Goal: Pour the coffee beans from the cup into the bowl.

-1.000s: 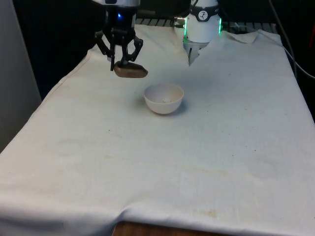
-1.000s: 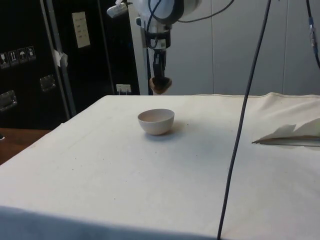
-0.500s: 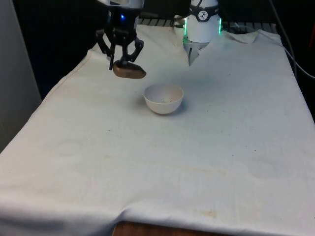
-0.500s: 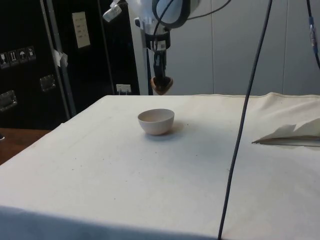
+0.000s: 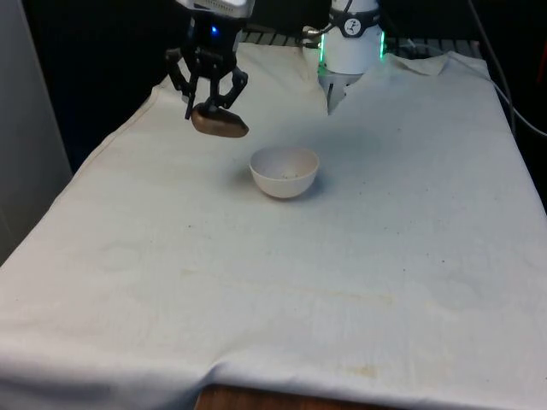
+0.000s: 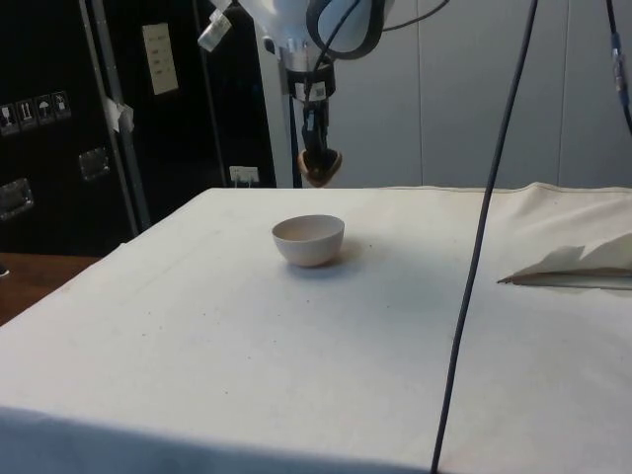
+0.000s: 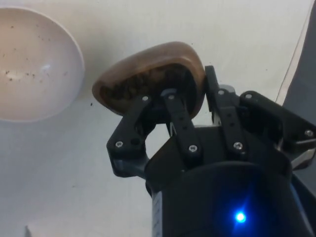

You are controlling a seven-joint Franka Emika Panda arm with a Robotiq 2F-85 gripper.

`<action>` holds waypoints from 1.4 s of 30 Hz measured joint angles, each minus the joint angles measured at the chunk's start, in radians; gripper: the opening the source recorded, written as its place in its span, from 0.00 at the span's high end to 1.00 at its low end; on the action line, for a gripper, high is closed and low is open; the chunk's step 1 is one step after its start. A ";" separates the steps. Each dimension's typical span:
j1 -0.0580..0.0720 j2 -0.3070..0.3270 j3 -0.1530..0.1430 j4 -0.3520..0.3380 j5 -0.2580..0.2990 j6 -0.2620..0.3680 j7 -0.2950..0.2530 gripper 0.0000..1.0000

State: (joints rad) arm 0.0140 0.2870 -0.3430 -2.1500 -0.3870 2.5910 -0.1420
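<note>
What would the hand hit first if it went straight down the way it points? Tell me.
Most likely the bare cloth. The hand points down, holding the cup above the table, off to the front view's left of the bowl, not over it. Depth is hard to judge.

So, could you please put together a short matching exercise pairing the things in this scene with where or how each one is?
Things:
1. cup
2. bowl
3. gripper
4. cloth

States:
A. stands on the table, white, with specks inside
B. covers the table
C. brown, held tilted in the air
D. black, shut on the brown rim

Pairs: 1-C, 2-A, 3-D, 4-B
</note>
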 measured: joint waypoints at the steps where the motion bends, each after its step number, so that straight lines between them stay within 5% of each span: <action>1: 0.001 -0.001 0.002 0.000 -0.004 -0.001 0.007 0.96; 23: 0.014 -0.002 0.035 0.000 -0.077 -0.034 0.142 0.96; 42: 0.024 -0.009 0.066 -0.004 -0.226 -0.082 0.311 0.96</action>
State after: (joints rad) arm 0.0380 0.2780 -0.2770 -2.1540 -0.6130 2.5090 0.1690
